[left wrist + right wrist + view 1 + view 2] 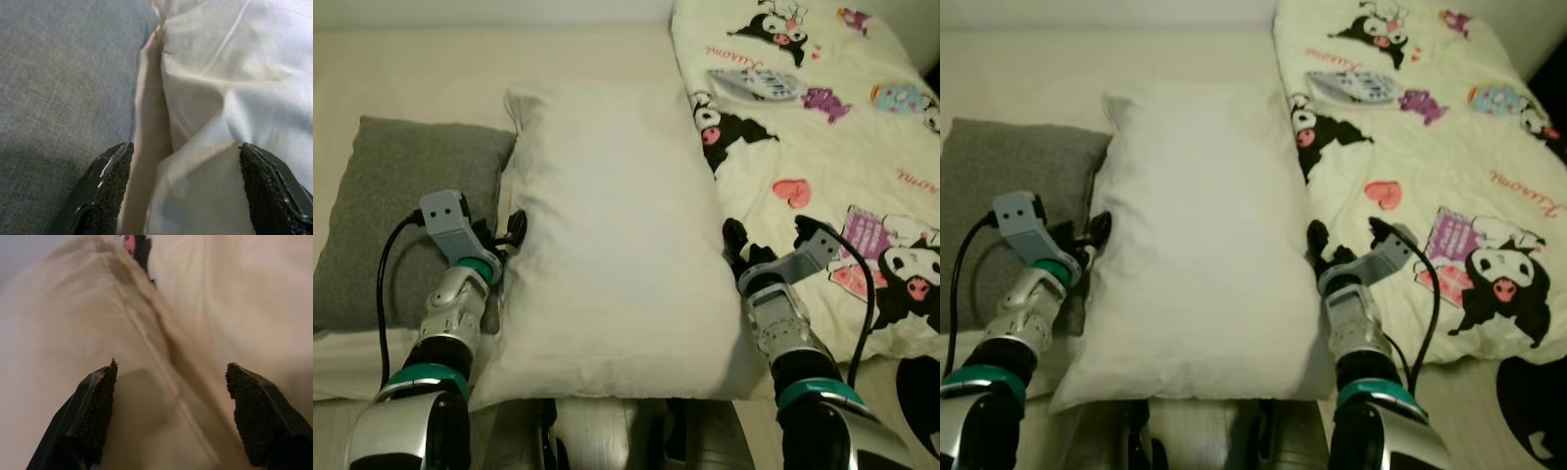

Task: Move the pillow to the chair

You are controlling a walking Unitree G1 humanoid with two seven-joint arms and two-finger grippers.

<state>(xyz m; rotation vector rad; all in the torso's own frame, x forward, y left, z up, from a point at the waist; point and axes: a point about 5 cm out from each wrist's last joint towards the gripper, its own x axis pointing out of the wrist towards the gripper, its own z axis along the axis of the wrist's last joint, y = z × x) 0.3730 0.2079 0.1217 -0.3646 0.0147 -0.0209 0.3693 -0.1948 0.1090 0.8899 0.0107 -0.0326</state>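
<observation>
We have the white pillow (612, 245) lying lengthwise on the bed (431, 64), between a grey cushion (396, 211) and a cartoon-print blanket (832, 147). Our left tool (509, 238) sits at its left edge and our right tool (736, 245) at its right edge, both spread wide with pillow fabric bunched between the fingers but not yet pinched. We judge this two-sided placement suits a bulky, floppy thing: clamping both long edges should lift it level. We see no containers, and no chair.
</observation>
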